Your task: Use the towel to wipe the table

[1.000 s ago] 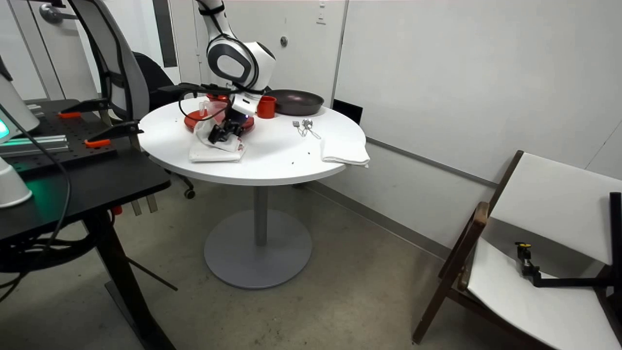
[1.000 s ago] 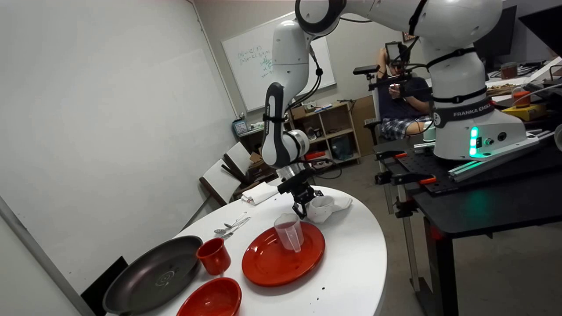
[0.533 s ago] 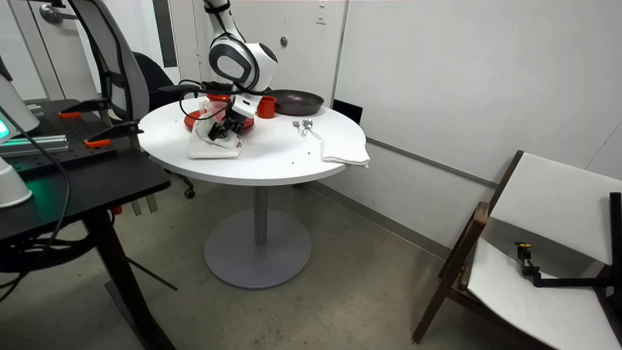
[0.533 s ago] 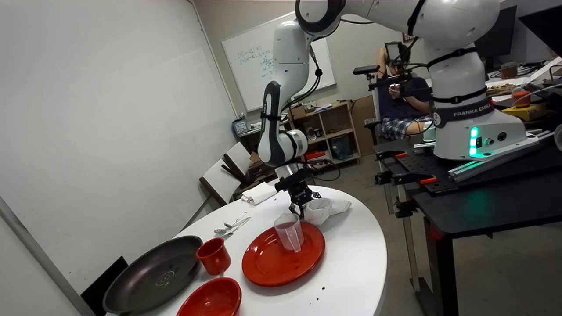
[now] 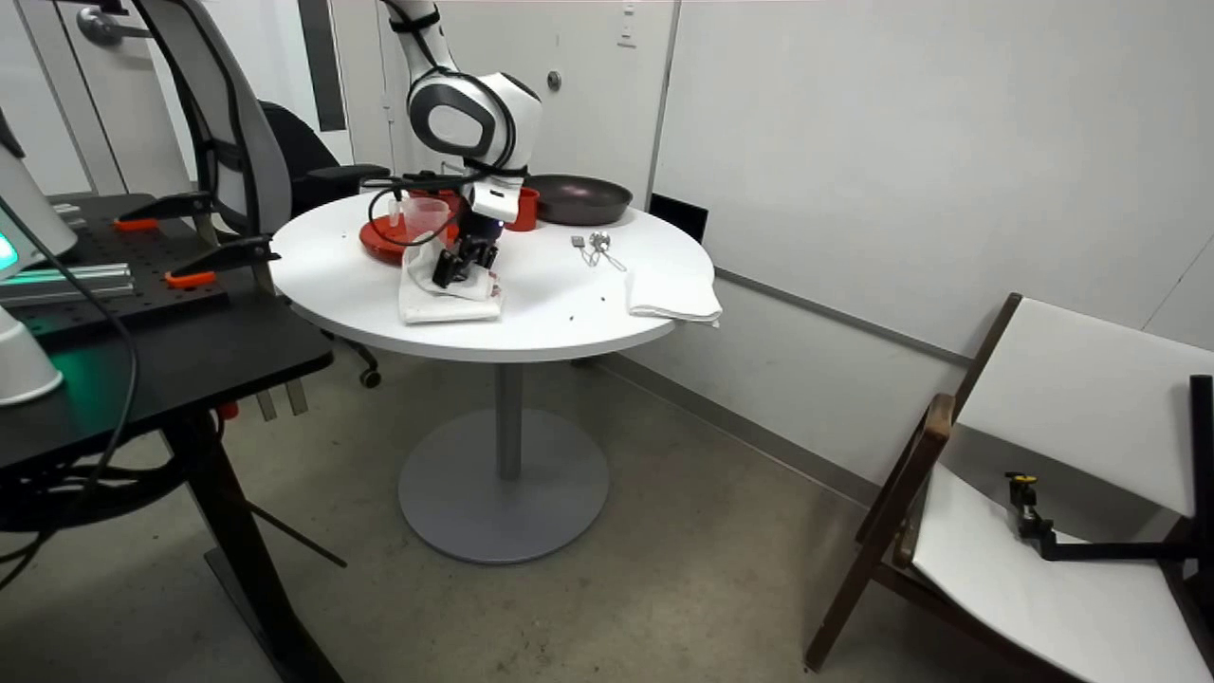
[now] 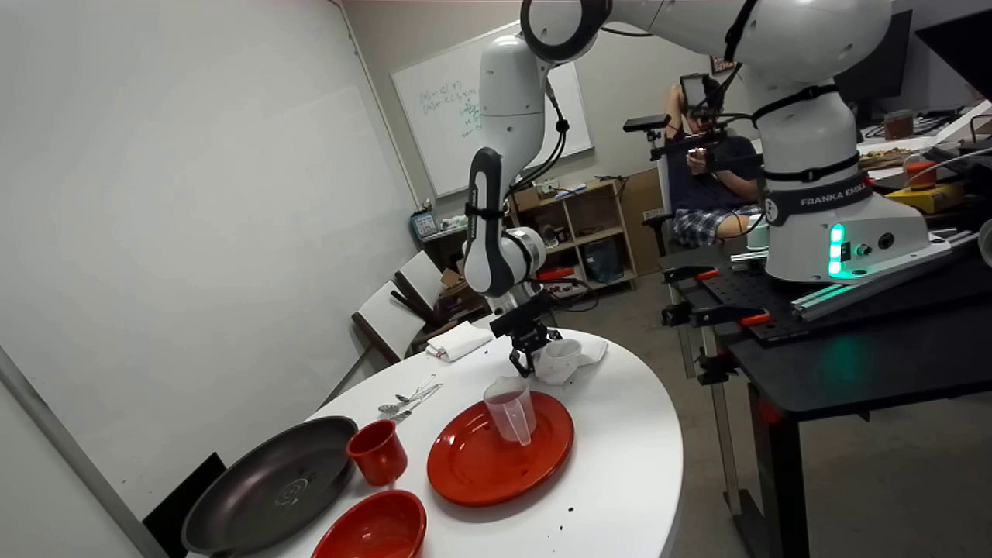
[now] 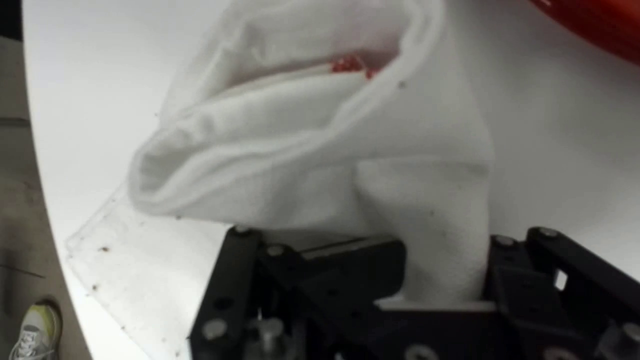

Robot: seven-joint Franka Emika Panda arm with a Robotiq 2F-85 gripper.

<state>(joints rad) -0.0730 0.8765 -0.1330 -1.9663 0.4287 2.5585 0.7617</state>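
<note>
Gripper (image 7: 447, 252): clenching the towel (image 7: 310, 195) in bunched folds, holding it on the table (image 5: 545, 285) just inside the rim, near the red plate (image 6: 473, 473), well apart from the folded white cloth (image 5: 673, 296) lying at another edge.

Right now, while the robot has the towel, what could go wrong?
The fingers hold the towel close to the red plate, so a swing that way might knock over the clear cup on it. The towel also has dark specks and lies near the edge of the table, so some might fall off.
</note>
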